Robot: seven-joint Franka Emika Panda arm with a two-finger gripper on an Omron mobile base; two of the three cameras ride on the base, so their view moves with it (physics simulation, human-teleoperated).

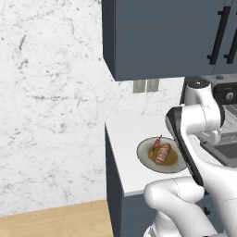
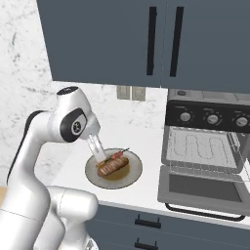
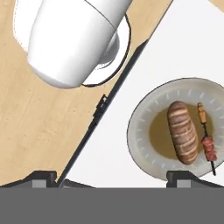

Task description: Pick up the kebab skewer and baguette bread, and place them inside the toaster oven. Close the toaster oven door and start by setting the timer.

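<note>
Gripper [image 3: 111, 177] hangs above the white counter [image 2: 146, 188], jaws spread wide, nothing between them. Landmark: the plate [image 3: 146, 131] on the counter. Baguette bread [image 3: 182, 138] lies across the plate's brown centre; kebab skewer [image 3: 207, 142] lies just beside it, on the same plate. Toaster oven [image 2: 207, 146] sits on the counter beside the plate, toaster oven door [image 2: 205, 189] folded down open, wire rack visible inside, timer [image 2: 185, 117] among the front knobs.
</note>
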